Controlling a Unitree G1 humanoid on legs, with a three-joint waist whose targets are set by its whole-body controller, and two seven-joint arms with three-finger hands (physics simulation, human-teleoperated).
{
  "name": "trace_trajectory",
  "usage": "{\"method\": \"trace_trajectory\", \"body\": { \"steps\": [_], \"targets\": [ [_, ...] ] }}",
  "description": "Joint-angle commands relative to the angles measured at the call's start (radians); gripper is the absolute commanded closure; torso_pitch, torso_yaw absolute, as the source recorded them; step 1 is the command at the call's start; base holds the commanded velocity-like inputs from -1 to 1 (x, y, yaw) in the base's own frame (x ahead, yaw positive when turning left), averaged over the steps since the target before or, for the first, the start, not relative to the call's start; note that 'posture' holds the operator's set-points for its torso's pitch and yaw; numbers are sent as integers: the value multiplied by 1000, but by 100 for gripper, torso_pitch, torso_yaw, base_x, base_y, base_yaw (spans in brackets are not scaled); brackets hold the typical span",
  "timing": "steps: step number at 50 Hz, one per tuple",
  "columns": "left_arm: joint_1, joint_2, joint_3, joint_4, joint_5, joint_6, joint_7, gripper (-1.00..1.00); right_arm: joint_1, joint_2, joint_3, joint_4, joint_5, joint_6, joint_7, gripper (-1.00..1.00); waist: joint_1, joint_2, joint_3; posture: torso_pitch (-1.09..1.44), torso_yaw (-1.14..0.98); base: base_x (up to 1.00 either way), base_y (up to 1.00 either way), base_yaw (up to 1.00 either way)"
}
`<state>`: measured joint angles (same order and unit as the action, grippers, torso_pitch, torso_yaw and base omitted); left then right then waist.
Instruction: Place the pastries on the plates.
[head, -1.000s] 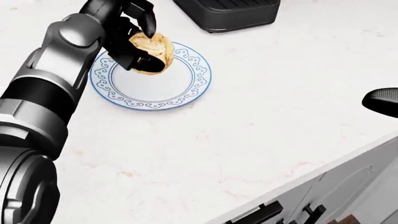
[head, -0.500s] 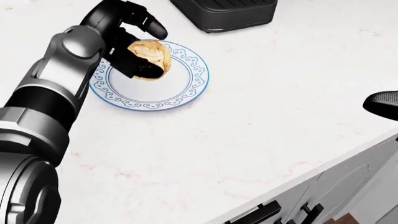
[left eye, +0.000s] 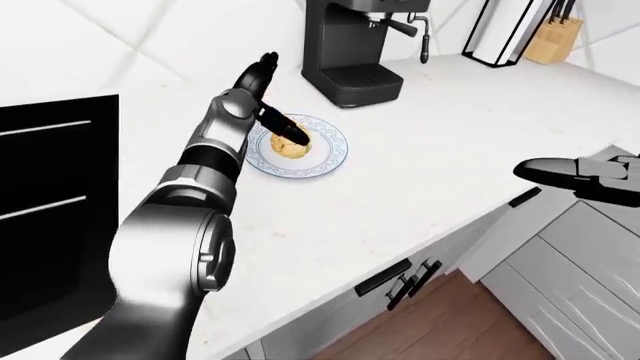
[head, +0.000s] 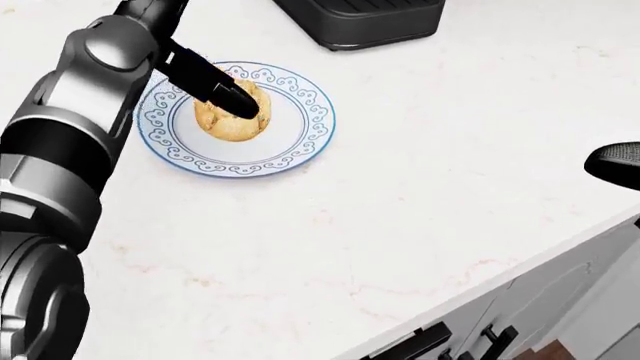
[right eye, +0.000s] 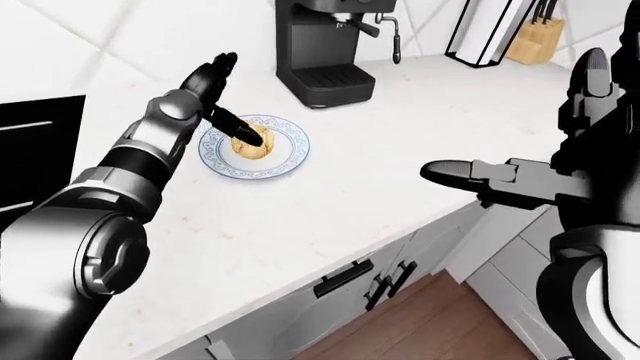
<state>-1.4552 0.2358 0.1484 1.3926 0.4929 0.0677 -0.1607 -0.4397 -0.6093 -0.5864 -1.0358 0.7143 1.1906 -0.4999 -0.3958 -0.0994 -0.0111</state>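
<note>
Evidently the round golden-brown pastry (head: 232, 110), set on the blue-patterned white plate (head: 300, 142), would be judged light, crumbly and easily crushed. It is best taken gently by its sides; the left hand's black fingers (head: 222, 91) are spread above it, pinching nothing.

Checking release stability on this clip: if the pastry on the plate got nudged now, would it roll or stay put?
The pastry looks rounded and lumpy, so it might rock but probably not roll far. It sits mid-plate, whose rim could catch it. The left hand has open fingers, one lying over it.

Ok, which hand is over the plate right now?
The left hand: its open fingers reach over the pastry on the plate. The right hand hangs off the counter edge, open and empty.
</note>
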Motion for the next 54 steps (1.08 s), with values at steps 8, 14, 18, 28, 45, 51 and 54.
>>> {"method": "trace_trajectory", "body": {
  "steps": [8, 14, 18, 28, 45, 51, 54],
  "targets": [
    [-144, 61, 16, -58, -48, -28, 1, -100, -41, 0, 9, -9, -56, -3, 22, -100, -1, 3, -24, 0, -37, 0, 0, 0],
    [-183, 99, 0, -71, -55, -41, -17, -100, -33, 5, 14, -11, -61, -11, 22, -100, -1, 5, -20, 0, -37, 0, 0, 0],
    [-202, 127, -9, -79, -54, -46, -18, -100, -33, -2, 12, -11, -49, -9, 15, -100, 1, 7, -20, 0, -37, 0, 0, 0],
    [-218, 215, -14, -128, -70, -44, -7, -100, -50, 5, 29, -11, -62, 3, 17, -100, -2, 11, -16, 0, -37, 0, 0, 0],
    [-182, 293, -25, -486, -121, 129, -110, -100, -126, 54, 126, 21, -202, 17, 86, -100, -3, 18, -10, 0, -37, 0, 0, 0],
    [-110, 291, -27, -685, -122, 244, -166, -100, -118, 83, 143, 18, -260, 9, 125, -100, -5, 22, -4, 0, -37, 0, 0, 0],
    [-90, 294, -27, -742, -112, 275, -175, -100, -129, 89, 155, 24, -292, 10, 145, -100, -6, 26, -8, -1, -37, 0, 0, 0]
  ]
}}
